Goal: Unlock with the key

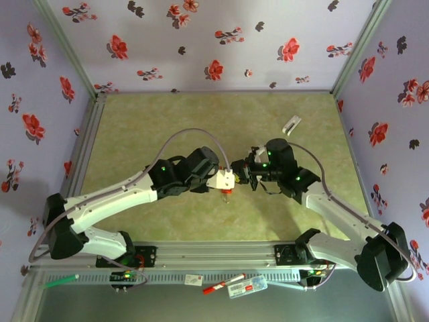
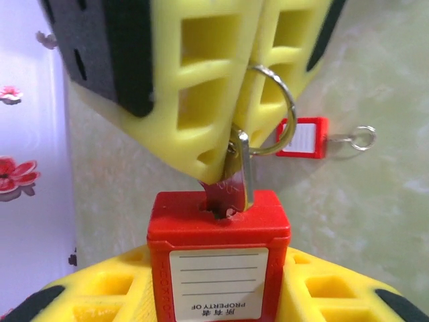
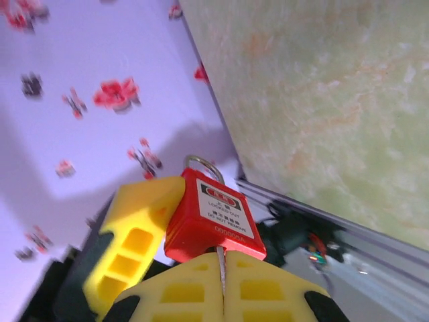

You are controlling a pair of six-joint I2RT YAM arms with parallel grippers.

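Key [image 2: 240,176] in padlock [image 2: 220,228] | right gripper [image 3: 222,267] clenched on it | left gripper [image 2: 218,276] grasping padlock

Premises assessed as a robotics lab test cell. Grounds: left arm [image 1: 114,198] and right arm [image 1: 335,211] bolted to an aluminium rail [image 1: 221,253] at the counter [image 1: 134,114] edge; panel walls [image 1: 201,40] (lilac paper, red blossoms) boxing in three sides; grey cable [image 1: 181,133] looping off the left arm.
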